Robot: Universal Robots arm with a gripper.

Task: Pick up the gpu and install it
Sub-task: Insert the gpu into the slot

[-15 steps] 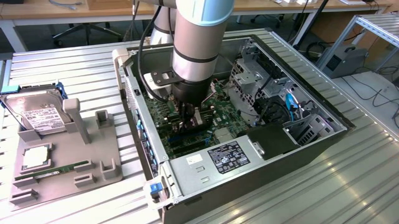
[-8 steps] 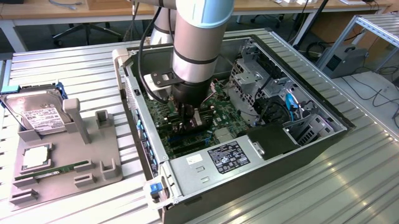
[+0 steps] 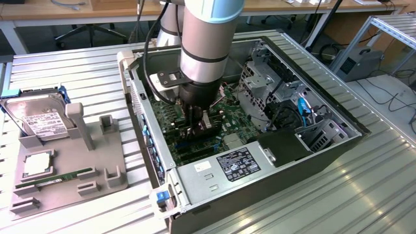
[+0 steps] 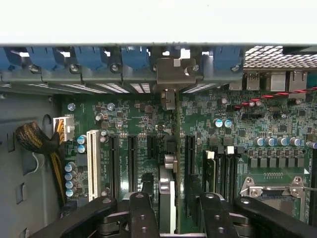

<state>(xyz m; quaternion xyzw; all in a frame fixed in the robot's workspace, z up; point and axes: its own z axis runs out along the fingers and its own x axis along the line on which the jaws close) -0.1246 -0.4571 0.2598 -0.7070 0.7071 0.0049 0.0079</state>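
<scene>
In the exterior view, the arm reaches straight down into the open computer case [image 3: 312, 73] on the table [image 3: 58, 78]. The claw [image 3: 198, 127] sits low over the motherboard [image 3: 224, 114], open around the gpu [image 3: 206, 122], which stands on edge. At nine o'clock from the case, a grey tray [image 3: 68, 161] carries a hard drive [image 3: 40, 122] and a memory stick [image 3: 55, 179].

In the wrist view, the claw [image 4: 171, 208] is open around the gpu [image 4: 167, 191] edge-on between black expansion slots [image 4: 131, 163], its metal bracket [image 4: 174, 74] up against the blue slot clips [image 4: 89, 57]. A bundle of cables [image 4: 34, 139] lies near nine o'clock.
</scene>
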